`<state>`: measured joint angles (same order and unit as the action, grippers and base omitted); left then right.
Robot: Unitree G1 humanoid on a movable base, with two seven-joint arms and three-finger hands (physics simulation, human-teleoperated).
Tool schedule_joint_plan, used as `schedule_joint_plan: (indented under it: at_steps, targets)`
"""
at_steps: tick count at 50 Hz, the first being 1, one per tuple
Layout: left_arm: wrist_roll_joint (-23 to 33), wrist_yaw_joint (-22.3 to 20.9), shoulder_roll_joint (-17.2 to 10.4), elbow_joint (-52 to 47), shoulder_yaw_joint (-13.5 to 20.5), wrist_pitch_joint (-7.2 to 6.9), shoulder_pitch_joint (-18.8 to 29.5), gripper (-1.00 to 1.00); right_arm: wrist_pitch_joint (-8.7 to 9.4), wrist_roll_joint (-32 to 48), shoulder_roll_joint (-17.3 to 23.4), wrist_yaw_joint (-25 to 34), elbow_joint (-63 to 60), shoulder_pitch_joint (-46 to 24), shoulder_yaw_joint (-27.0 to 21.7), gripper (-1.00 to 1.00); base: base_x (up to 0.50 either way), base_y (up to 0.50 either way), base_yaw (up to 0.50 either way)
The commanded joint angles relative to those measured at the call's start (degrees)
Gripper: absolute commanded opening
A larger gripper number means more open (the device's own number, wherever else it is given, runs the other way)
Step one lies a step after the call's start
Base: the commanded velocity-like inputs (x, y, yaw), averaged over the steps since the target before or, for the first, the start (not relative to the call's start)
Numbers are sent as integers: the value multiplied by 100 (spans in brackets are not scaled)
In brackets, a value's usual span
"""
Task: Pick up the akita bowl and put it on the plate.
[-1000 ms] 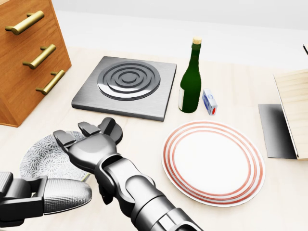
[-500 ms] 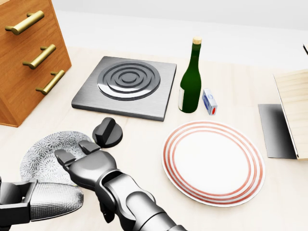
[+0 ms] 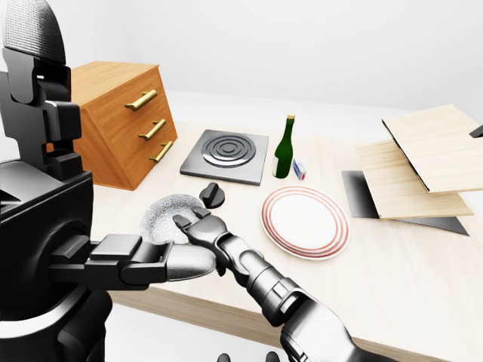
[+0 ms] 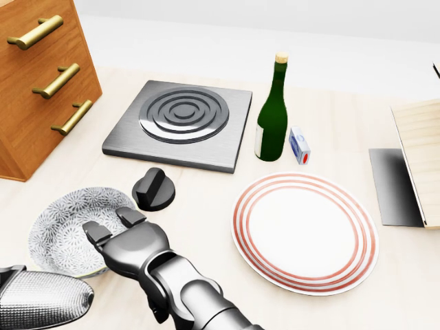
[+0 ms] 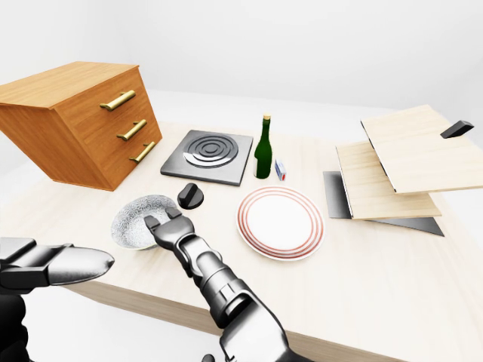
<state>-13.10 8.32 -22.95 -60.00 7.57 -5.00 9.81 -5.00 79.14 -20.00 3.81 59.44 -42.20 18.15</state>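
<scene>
A grey-and-white akita bowl [image 4: 58,230] with a fine floral pattern, a white plate [image 4: 306,275] ringed in thin red bands, and a dark green bottle [image 4: 272,113] with a tan cork share a pale wood-grain counter [image 4: 206,199]. The stove plate [image 4: 182,117] is brushed grey with concentric rings, the knob [image 4: 153,190] is black, and the right hand [image 4: 134,240] is glossy gunmetal.

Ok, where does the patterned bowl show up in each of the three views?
Left-eye view: bowl left of centre, partly behind the right hand.
Head view: bowl at lower left.
Right-eye view: bowl left of centre.
Shared landmark: black knob, just up-right of the bowl in every view.
</scene>
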Motion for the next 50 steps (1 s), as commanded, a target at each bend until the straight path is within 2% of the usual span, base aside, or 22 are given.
schedule_joint_plan:
  at_steps: [1, 2, 3, 4, 6, 7, 18, 28, 29, 30, 32, 33, 38, 44, 46, 47, 50]
  targets:
    - [-465, 446, -408, 0, 0, 0, -85, 91, 0, 85, 0, -215, 332, -2, 49, 100, 0, 0, 0]
    - [-454, 442, -401, 0, -10, 0, -122, 91, 0, 80, 0, -239, 381, -15, 29, -16, 0, 0, 0]
    - [-444, 434, -393, 0, -5, 0, -143, 91, 0, 133, 0, -324, 415, -23, 61, -79, 0, 0, 0]
    - [-437, 423, -387, 0, -1, 0, -150, 91, 0, 134, 0, -322, 426, -14, 49, -84, 0, 0, 0]
    - [-450, 416, -389, 0, 8, 0, -148, 91, 0, 145, 0, -349, 429, -32, 41, -81, 0, 0, 0]
    - [-432, 394, -385, 0, -2, 0, -166, 91, 0, 91, 0, -309, 455, -81, -15, -98, 0, 0, 0]
    - [-17, -56, 37, 0, -8, 0, -149, 91, 0, 34, 0, -516, 735, -289, -111, -100, 0, 0, 0]
    - [80, -297, 138, 0, 61, 0, -120, 91, 0, -164, 0, -306, 417, -162, -143, -91, 0, 0, 0]
    - [96, -312, 147, 0, 63, 0, -117, 91, 0, -195, 0, -286, 385, -156, -138, -87, 0, 0, 0]
    - [115, -333, 161, 0, 51, 0, -118, 91, 0, -213, 0, -282, 349, -144, -124, -69, 0, 0, 0]
    - [178, -385, 226, 0, 53, 0, -143, 91, 0, -294, 0, -180, 305, -98, -123, -76, 0, 0, 0]
    - [214, -414, 255, 0, 35, 0, -155, 91, 0, -225, 0, -369, 353, -115, -71, -100, 0, 0, 0]
    - [194, -361, 215, 1, 49, 0, -199, 91, 0, -386, 0, -258, 384, -96, -134, -100, 0, 0, 0]
    - [169, -257, 138, 1, -24, 0, -225, 91, 0, -294, 0, -160, -30, 29, 18, -100, 0, 0, 0]
    - [202, -299, 182, 1, -15, 0, -247, 91, 0, -339, 0, 25, -300, 119, 9, -100, 0, 0, 0]
    - [229, -325, 220, 1, -21, 0, -243, 91, 0, -646, 0, 578, -758, 321, -119, -100, 0, 0, 0]
    - [401, -457, 382, 0, -82, 0, -190, 91, 0, -726, 0, 714, -1220, 235, -20, -100, 0, 0, 0]
